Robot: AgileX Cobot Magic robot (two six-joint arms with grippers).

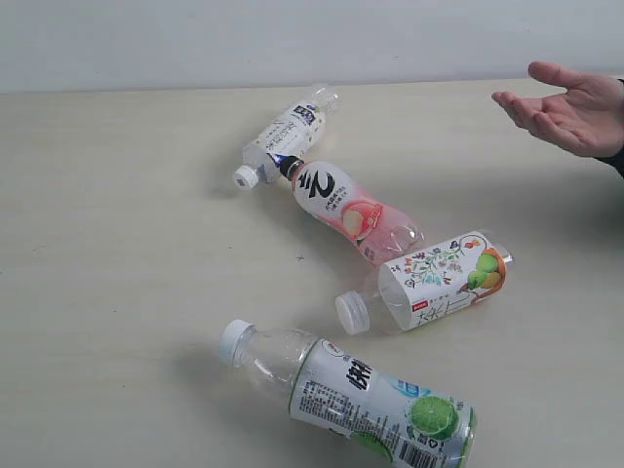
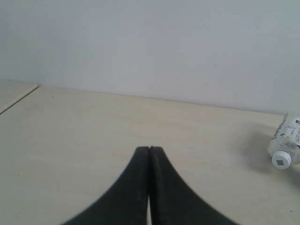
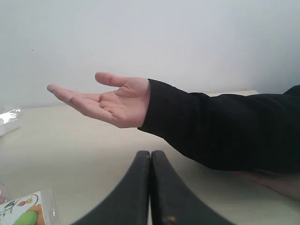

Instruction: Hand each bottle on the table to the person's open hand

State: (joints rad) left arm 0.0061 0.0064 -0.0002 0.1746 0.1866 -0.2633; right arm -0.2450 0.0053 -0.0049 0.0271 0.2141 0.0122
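Note:
Several bottles lie on their sides on the table: a slim white-and-navy bottle at the back, a pink-peach bottle with a black cap just in front of it, a fruit-drawing bottle with a white cap, and a lime-label bottle nearest the front. The person's open hand hovers palm up at the right edge, also in the right wrist view beyond my right gripper. My left gripper is shut over bare table, with the slim bottle's cap end off to one side. Both grippers are shut and empty; neither appears in the exterior view.
A pale wall runs behind the table's far edge. The person's black sleeve stretches across the right wrist view close above my right gripper. A corner of the fruit-drawing bottle shows beside that gripper.

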